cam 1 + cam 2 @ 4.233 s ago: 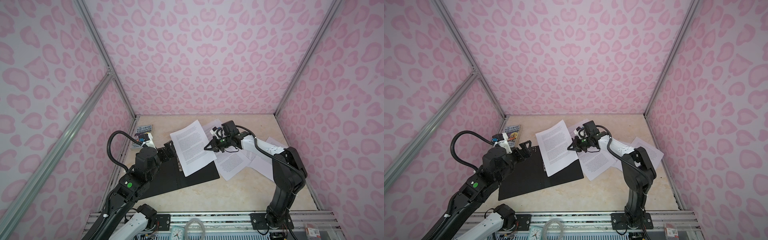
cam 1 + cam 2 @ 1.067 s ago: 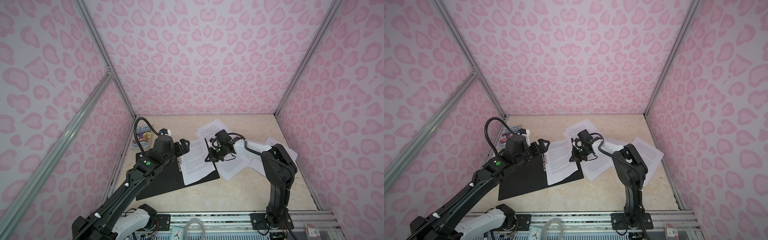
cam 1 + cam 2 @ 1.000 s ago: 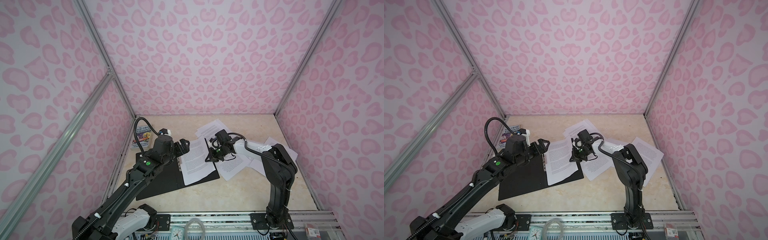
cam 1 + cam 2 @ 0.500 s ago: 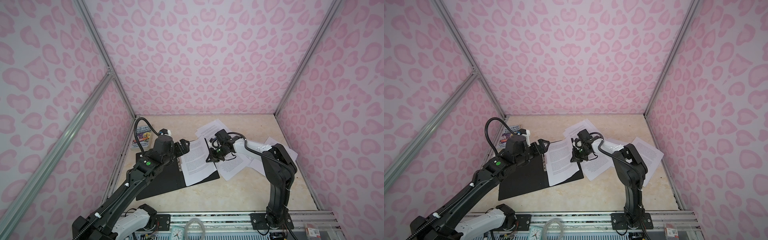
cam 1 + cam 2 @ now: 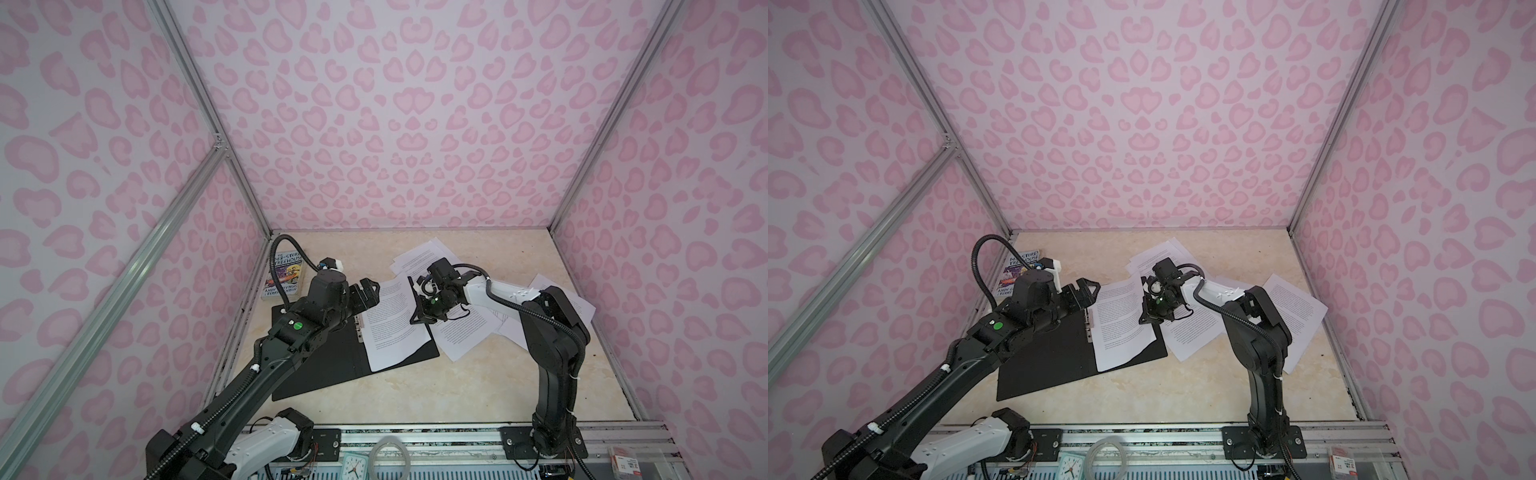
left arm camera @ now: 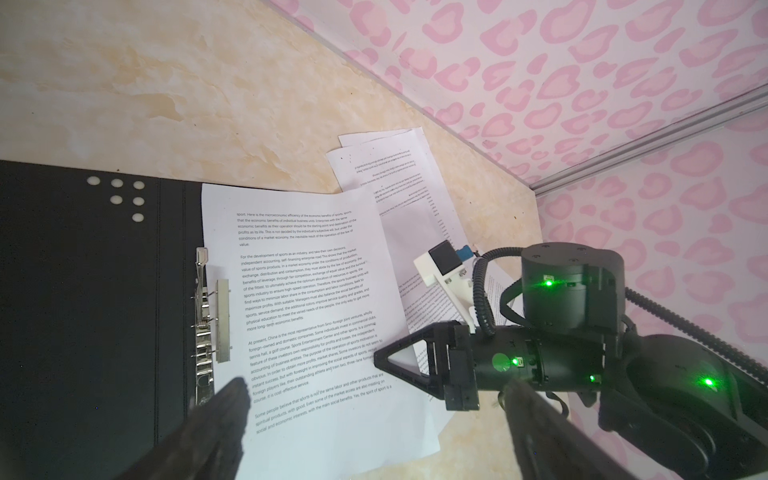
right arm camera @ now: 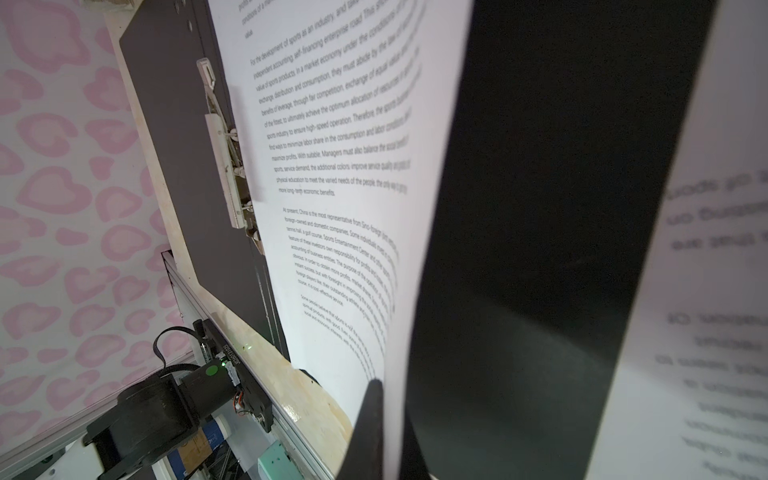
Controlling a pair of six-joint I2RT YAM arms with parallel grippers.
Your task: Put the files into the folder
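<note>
The folder (image 5: 316, 365) (image 5: 1042, 361) lies open, black inside up, clip strip (image 6: 212, 316) along its spine. One printed sheet of the files (image 5: 392, 328) (image 6: 316, 291) rests on its right half. The sheet's right edge curls up, pinched in my right gripper (image 5: 417, 313) (image 7: 392, 407); the black folder lies flat beneath it. My left gripper (image 5: 368, 291) (image 6: 376, 399) hovers open and empty over the sheet beside the clip. More loose files (image 5: 461, 336) (image 5: 1296, 303) lie to the right and behind.
A colourful paperback (image 5: 284, 276) lies against the left wall behind the folder. Pink patterned walls close in three sides. The right arm's elbow (image 5: 552, 316) stands over the loose sheets. A metal rail (image 5: 415, 432) runs along the front edge.
Since four seconds ago the sheet has come down from the air onto the folder, and my left arm has reached forward over it. Over the last second both arms hardly move.
</note>
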